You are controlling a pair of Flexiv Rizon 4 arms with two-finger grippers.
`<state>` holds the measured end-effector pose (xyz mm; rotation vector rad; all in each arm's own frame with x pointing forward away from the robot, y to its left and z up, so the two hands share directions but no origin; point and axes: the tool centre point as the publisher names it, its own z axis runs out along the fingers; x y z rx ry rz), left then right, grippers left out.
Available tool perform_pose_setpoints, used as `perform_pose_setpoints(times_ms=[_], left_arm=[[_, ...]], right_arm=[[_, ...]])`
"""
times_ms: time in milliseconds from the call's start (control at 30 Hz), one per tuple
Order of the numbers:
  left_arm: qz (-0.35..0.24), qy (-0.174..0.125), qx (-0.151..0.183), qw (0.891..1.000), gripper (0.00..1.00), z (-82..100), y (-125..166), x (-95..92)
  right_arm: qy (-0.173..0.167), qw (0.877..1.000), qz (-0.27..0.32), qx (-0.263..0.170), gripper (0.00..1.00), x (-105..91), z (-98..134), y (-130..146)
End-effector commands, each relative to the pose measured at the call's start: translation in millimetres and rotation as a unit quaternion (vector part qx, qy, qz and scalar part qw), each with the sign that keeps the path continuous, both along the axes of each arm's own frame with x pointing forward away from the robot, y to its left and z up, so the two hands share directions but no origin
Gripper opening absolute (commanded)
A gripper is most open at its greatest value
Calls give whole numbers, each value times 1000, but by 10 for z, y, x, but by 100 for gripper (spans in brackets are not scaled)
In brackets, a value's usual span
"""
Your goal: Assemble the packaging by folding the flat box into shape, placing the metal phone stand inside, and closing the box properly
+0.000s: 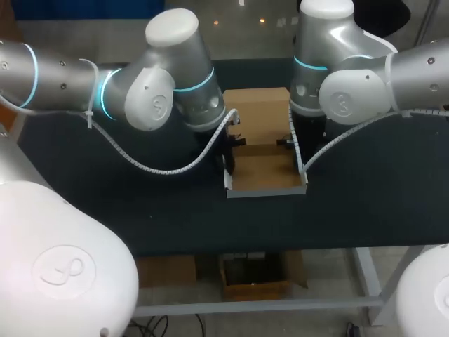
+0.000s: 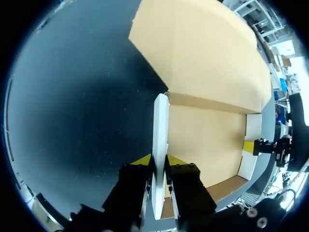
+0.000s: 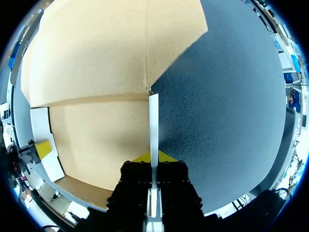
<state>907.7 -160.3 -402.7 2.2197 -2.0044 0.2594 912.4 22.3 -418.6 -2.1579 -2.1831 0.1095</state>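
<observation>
Only non-task item: the surface (image 1: pixel 105 210). Its top is dark, near black with a bluish tint, matte and flat, running across the whole width of the head view. The front edge is straight, and a pale grey metal frame (image 1: pixel 266 307) shows beneath it, with a leg at the front right. In the left wrist view the surface (image 2: pixel 87 96) looks dark with fine light speckles and is shadowed near the middle. In the right wrist view the surface (image 3: pixel 217 96) is grey-blue with a fine grainy texture and evenly lit.
</observation>
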Motion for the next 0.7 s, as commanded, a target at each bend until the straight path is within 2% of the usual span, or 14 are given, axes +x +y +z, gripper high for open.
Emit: perform_pose_setpoints(times_ms=[33,133,333,700], left_arm=[[1,9,79,997,14,-45,-33,15],[-2,10,85,996,12,-51,-19,15],[-5,19,95,995,1,-84,6,12],[-11,39,117,992,0,-168,27,3]], right_arm=[[0,1000,0,-1,0,0,-3,5],[0,1000,0,-1,0,0,-3,5],[0,1000,0,-1,0,0,-3,5],[0,1000,0,-1,0,0,-3,5]])
